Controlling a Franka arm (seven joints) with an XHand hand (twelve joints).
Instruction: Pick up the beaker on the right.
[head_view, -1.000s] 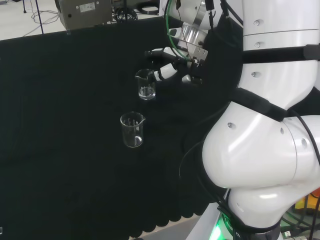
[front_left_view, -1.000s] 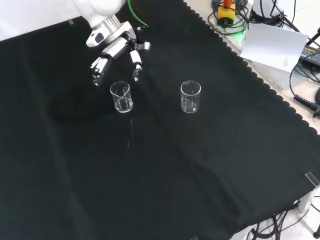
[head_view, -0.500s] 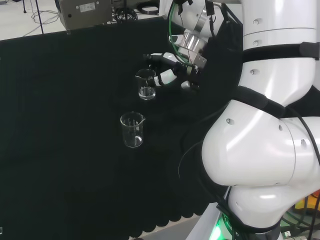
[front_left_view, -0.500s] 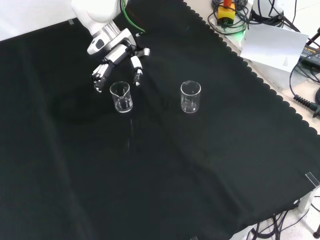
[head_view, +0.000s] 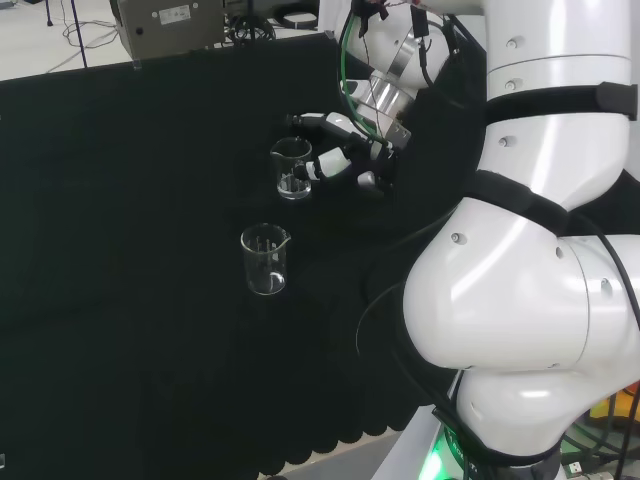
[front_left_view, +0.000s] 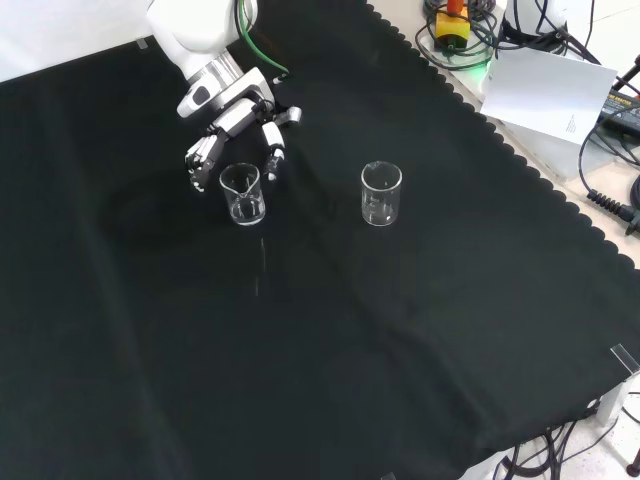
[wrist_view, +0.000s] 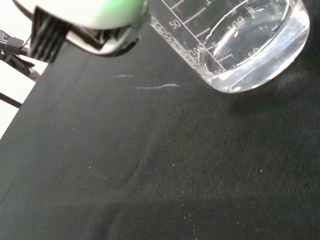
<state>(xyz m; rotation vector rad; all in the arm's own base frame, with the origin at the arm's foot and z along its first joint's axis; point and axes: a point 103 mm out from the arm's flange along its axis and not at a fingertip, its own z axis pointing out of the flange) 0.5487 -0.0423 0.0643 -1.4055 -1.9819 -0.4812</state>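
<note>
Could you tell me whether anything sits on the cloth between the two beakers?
No. In the front view the stretch between the beaker by the hand and the other beaker is bare black cloth.

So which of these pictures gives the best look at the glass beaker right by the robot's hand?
The front view: the beaker stands whole and unobstructed, with the hand spread just behind it. The head view shows it too, with fingers close at its right. The wrist view shows its base and printed scale, very close.
</note>
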